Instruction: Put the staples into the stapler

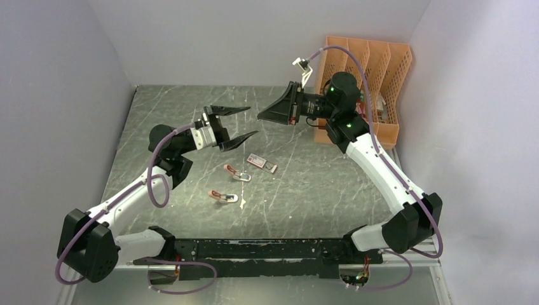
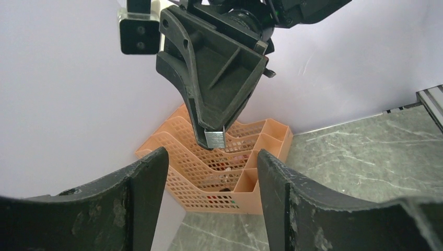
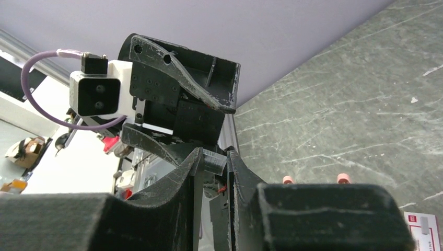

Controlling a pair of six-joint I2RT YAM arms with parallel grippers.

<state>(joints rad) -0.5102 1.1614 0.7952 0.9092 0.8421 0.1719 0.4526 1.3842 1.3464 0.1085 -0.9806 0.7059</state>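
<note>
Left claw (image 1: 252,121) spread | right claw (image 1: 260,117) pinching ribbed silvery staple strip (image 2: 214,139) | marbled grey table (image 1: 318,184)

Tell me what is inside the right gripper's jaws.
A short silvery staple strip is pinched at the tips of the right gripper. Its clamped part is covered, so its full length cannot be seen.
</note>
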